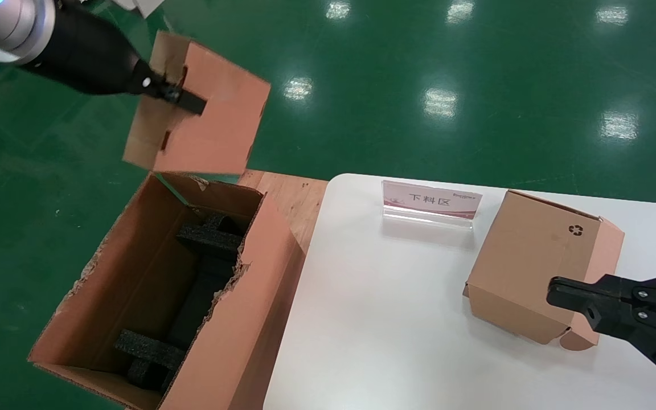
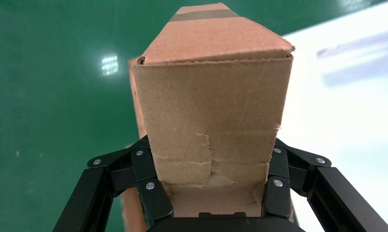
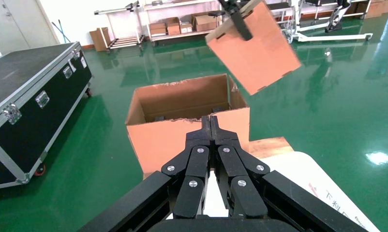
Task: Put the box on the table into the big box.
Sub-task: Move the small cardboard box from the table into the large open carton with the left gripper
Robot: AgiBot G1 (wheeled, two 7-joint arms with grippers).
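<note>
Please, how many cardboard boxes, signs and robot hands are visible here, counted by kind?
Small cardboard boxes: 2 (the box held in left hand; recycling-symbol box on table)
Big box: 1
Sign: 1
Hands: 2 (left and right hand)
Total: 6

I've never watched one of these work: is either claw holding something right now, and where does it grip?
The left gripper holds the box in the air, clamped across one end. The right gripper is shut and holds nothing.
</note>
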